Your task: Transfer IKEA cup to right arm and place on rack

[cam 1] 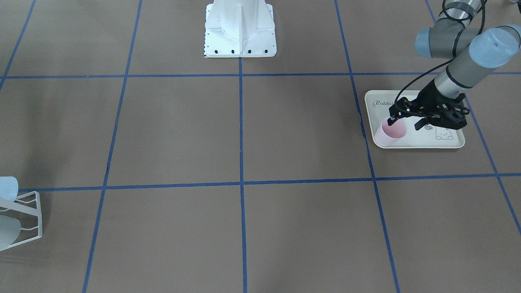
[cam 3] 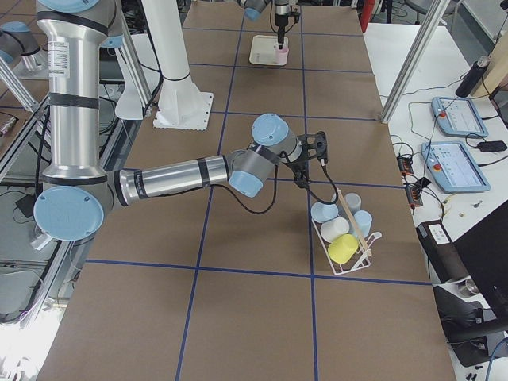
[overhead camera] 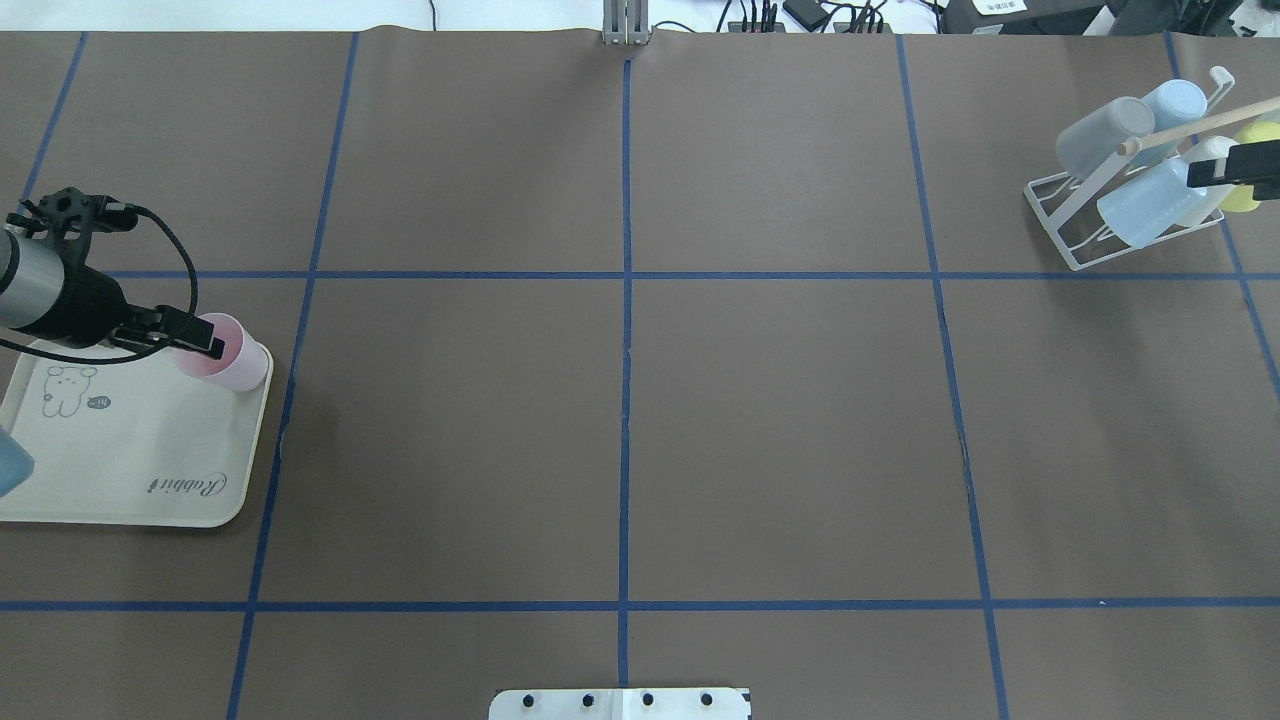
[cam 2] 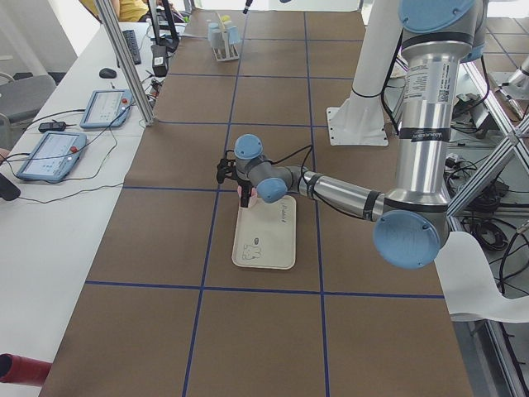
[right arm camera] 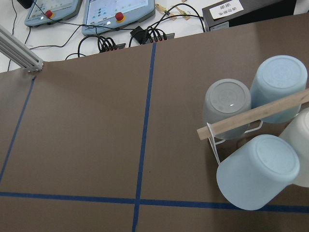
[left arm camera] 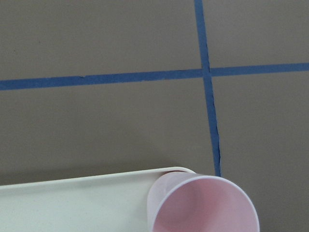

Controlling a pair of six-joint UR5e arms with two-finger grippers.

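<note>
**IKEA cup on the tray, left fingers spread at its rim**

IKEA cup, pale pink, stands upright with its mouth up in one corner of the cream rabbit-print tray. That corner is the one farther from the robot's base and nearer the table's middle. The tray lies at the left end of the brown table, and the left wrist view shows the cup tight against the tray's rounded rim.

The left gripper hangs over the cup with its fingers clearly spread. One fingertip sits at the cup's rim and seems to dip into the mouth, while the other is out past the cup over the tray. Nothing is clamped between them, and whether the fingertip touches the rim cannot be told.

The rack, white wire with a slanted wooden bar, stands near the table's far right corner, well apart from the tray. It carries several cups hung mouth-down: grey, pale blue, white and yellow.

The right arm reaches toward that corner, and the right gripper hovers just beside the rack's bar. Only a black piece of it enters the overhead view, and its wrist camera shows no fingers, so how far they are parted cannot be told. It holds nothing that can be seen.
</note>
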